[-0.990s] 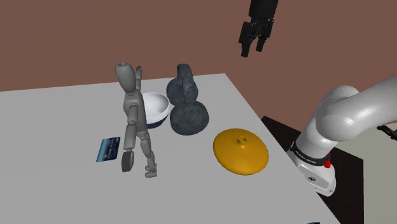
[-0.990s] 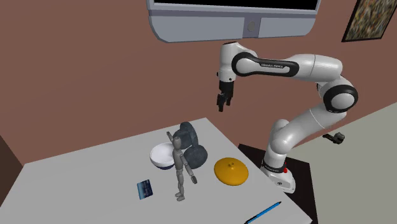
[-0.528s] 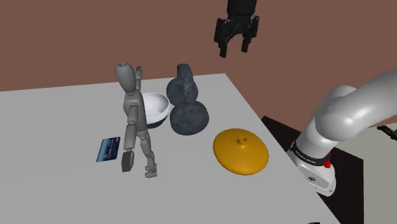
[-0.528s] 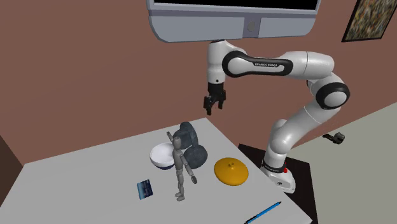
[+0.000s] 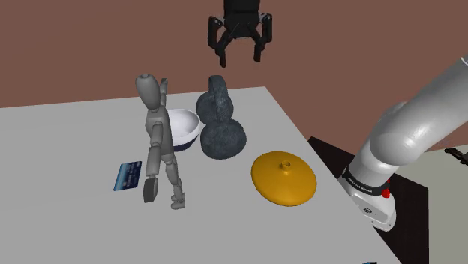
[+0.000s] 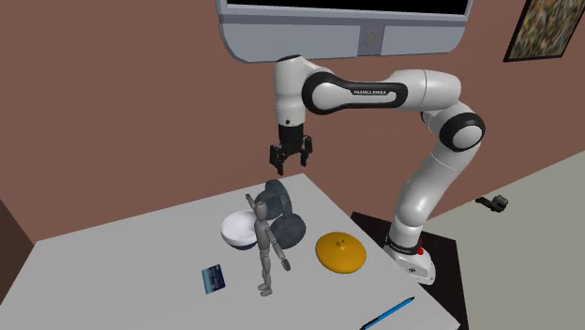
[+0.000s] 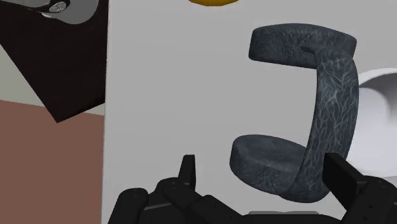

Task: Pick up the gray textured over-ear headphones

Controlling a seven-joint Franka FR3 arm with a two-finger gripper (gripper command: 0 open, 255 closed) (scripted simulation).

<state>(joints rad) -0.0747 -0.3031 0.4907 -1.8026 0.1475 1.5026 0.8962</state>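
Observation:
The dark grey textured headphones rest on the white table, one ear cup nearer the wall, one nearer the front, and the headband arching up between them. In the second exterior view the headphones lie behind the mannequin. My black gripper hangs open in the air above them, close to the brown wall, touching nothing. From that second exterior camera the gripper is a short way above the headband. In the wrist view the headphones lie below the gripper, with the headband by one fingertip.
A grey jointed mannequin stands beside a white bowl that touches the headphones. An orange domed lid lies near the table's edge by my base. A blue card and a blue pen lie farther off.
The gripper has swung toward the shoulder view's left along the wall, from beyond the table's corner to above the headphones, and has turned about its axis. The fingers stay open.

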